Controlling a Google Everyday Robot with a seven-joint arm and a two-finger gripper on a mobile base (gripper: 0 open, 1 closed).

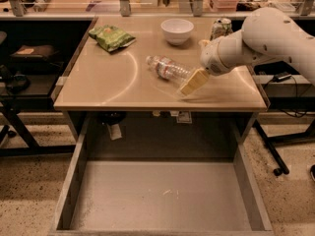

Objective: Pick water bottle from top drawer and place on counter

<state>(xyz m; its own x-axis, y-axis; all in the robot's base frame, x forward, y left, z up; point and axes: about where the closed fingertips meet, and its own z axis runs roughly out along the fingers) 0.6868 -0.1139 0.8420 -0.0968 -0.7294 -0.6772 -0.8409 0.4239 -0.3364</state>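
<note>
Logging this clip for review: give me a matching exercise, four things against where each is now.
Things: 1 water bottle; 2 white bowl; 3 green bag; 4 gripper.
Places: A back left of the counter; B above the counter's right side, beside the bottle; C lying on its side mid-counter; D back middle of the counter.
Pairs: 1-C; 2-D; 3-A; 4-B.
</note>
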